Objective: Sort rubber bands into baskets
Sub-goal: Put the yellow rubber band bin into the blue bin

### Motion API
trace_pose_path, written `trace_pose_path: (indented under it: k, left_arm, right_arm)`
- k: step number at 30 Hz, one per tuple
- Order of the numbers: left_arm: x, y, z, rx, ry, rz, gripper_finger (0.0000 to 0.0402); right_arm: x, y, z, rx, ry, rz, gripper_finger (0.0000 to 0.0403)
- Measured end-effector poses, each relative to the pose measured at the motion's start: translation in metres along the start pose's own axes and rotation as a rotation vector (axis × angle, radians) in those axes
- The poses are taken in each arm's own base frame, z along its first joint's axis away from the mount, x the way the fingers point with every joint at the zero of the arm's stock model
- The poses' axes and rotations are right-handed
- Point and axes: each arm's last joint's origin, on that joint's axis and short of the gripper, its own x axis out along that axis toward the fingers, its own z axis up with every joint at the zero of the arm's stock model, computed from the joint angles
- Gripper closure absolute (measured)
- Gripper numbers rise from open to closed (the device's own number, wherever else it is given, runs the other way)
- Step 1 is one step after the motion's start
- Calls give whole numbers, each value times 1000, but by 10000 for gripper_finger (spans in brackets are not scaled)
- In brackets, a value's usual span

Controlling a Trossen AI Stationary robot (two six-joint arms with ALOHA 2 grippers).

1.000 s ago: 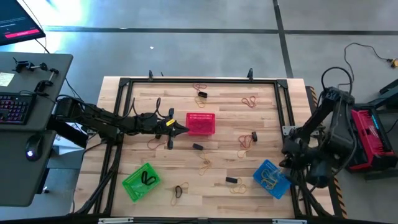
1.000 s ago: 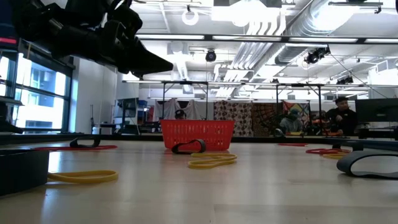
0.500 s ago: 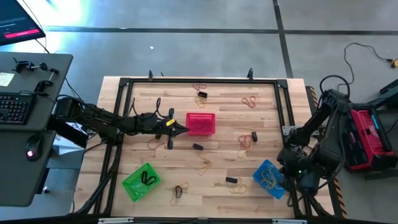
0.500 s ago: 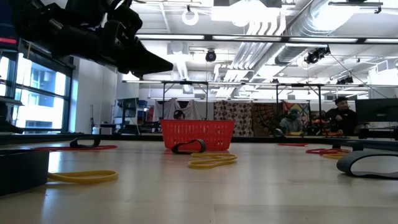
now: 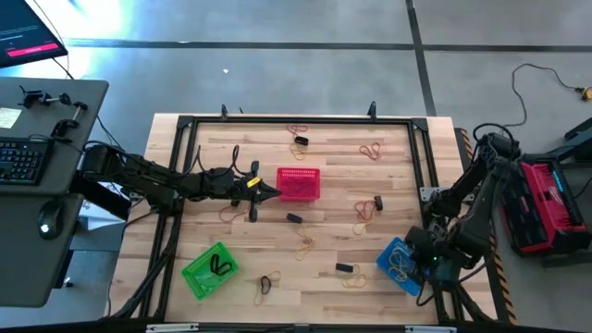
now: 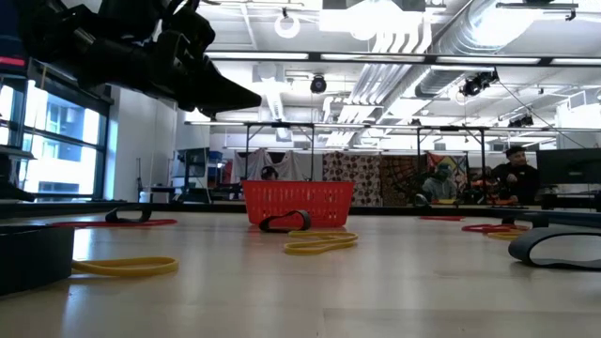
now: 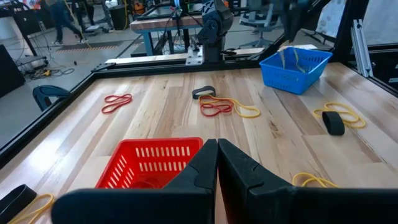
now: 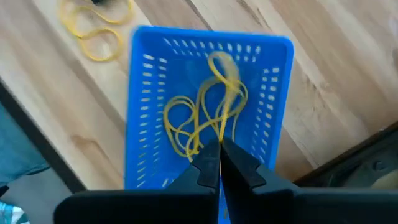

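The right gripper hangs over the blue basket at the near right corner of the table, fingers pressed together and pinching the yellow rubber bands that trail down into it. The left gripper hovers just left of the red basket at mid-table, jaws pressed shut, nothing in them. The green basket sits near left with a black band inside. Loose bands lie scattered across the wood.
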Motion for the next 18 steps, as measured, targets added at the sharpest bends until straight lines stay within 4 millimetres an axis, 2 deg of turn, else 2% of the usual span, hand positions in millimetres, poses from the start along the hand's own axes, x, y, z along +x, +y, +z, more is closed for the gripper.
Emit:
trace_pose_path:
  k: [10,18]
  left_arm:
    - [0,0,0,0,-2,0,399]
    - [0,0,1,-8,-7,1,399]
  right_arm:
    - [42,-14,-5,61,16,27,403]
    - [52,-14,5,44,-2,9,403]
